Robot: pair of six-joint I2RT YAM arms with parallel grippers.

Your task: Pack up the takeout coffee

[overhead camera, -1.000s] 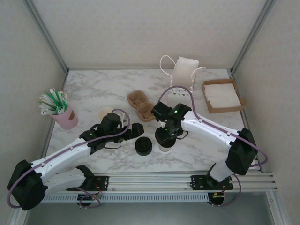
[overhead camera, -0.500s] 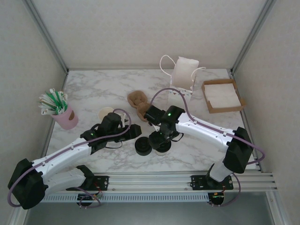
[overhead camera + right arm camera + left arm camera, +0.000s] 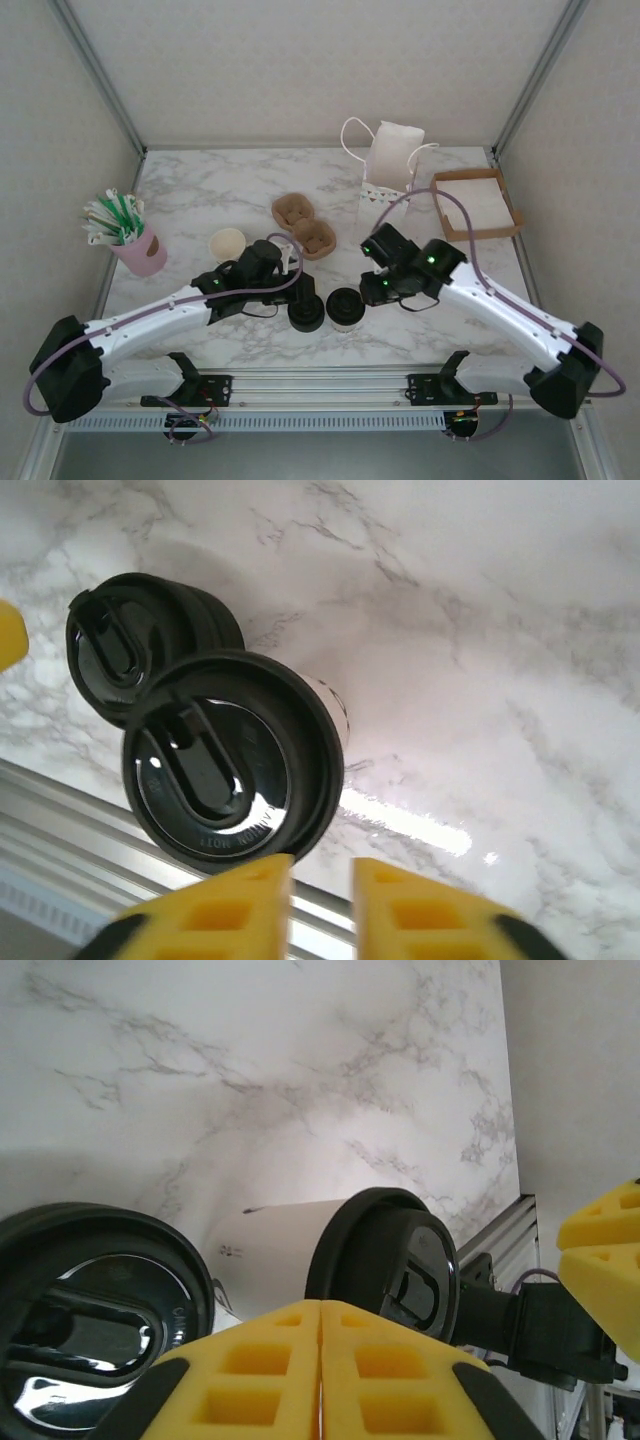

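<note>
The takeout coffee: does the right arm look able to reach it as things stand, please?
Probably yes: the right gripper hangs beside the takeout coffee with nothing between them; the lid pile stands on the cup's other side. Its jaws look barely parted, so they would need widening.

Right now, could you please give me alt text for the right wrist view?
A takeout coffee with a black lid stands on the marble table, a pile of black lids beside it. The right end effector is open and empty.
</note>
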